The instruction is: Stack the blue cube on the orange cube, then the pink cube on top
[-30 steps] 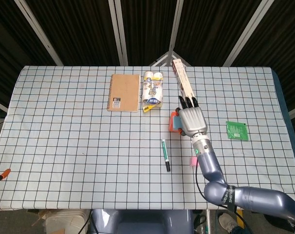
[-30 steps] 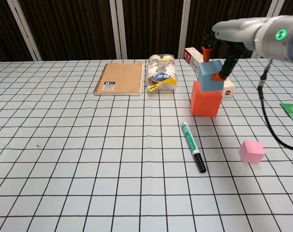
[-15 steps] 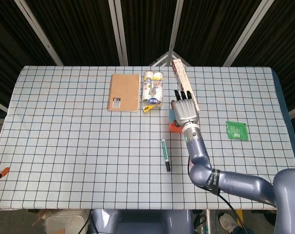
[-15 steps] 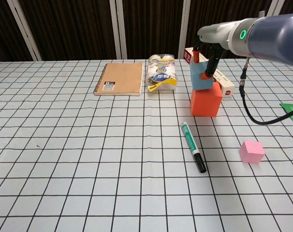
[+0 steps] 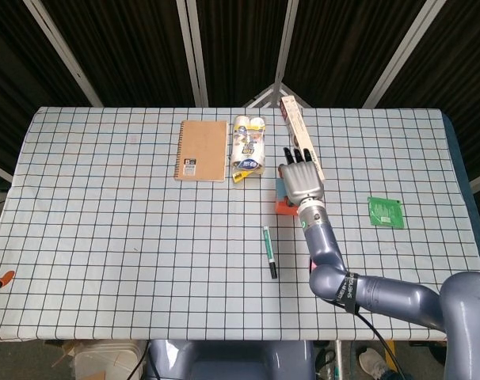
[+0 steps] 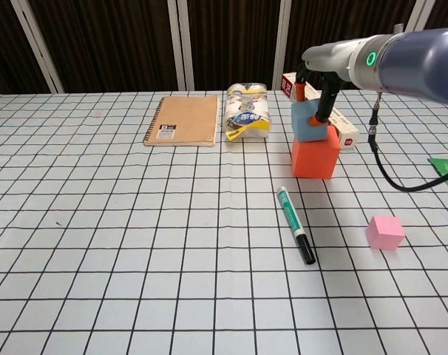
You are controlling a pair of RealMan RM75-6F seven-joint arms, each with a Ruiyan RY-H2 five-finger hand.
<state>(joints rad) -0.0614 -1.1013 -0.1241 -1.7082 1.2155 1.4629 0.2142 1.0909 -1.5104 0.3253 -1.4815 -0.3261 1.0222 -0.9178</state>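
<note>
Blue cube (image 6: 310,121) is sitting on the orange cube (image 6: 313,155), skewed toward its 9 o'clock edge, and the right hand (image 6: 317,96) has fingers pinched around it from above! Not released yet, by my read. Pink cube (image 6: 385,231) waits at 5 o'clock from the stack, well apart, nearest this same right hand. Left hand isn't showing anywhere.

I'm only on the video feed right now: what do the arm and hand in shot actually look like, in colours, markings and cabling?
Only the right arm shows: glossy blue-grey metallic links, a black band with white lettering near the elbow, and a green-lit ring near the wrist. The right hand has a silver-grey back and black fingers; the chest view shows orange pads on them. A thin black cable loops below the forearm. The left arm is out of view.
</note>
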